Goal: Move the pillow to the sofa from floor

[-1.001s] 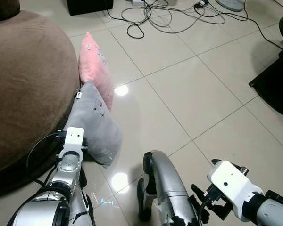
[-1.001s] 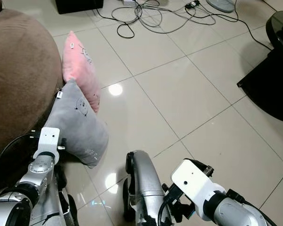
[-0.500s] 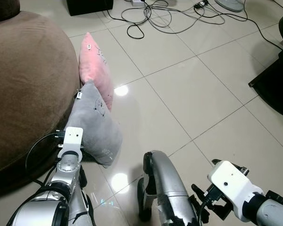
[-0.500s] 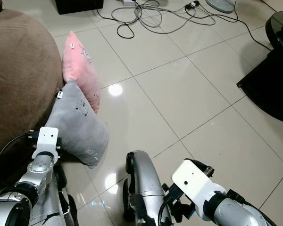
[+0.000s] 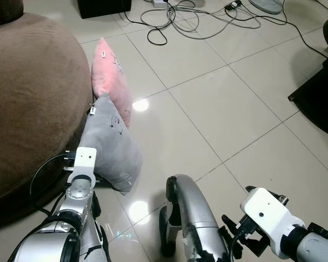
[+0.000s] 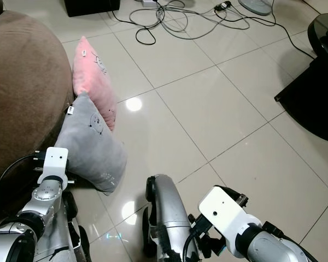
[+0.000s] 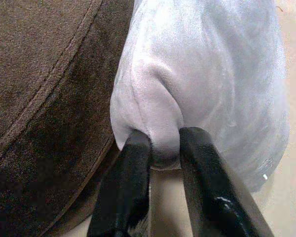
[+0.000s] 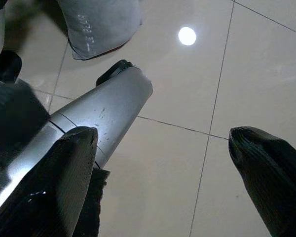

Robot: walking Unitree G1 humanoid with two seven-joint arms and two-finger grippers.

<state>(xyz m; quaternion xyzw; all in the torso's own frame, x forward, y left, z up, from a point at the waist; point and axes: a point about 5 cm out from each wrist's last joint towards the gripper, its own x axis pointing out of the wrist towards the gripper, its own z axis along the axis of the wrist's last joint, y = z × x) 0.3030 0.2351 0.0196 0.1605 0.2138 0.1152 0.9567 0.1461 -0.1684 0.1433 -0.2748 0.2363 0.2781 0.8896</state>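
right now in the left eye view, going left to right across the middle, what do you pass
brown sofa → grey pillow, pinched at a corner by the left gripper → bare tiled floor → black furniture base at the right edge.

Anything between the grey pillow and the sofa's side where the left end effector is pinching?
Nothing: in the left wrist view the grey pillow leans straight against the brown sofa, and the left end effector pinches its bottom corner beside that seam.

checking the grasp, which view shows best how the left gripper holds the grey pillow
The left wrist view: the left gripper pinches a corner of the grey pillow. The eye views show the whole pillow with the wrist covering the pinch.
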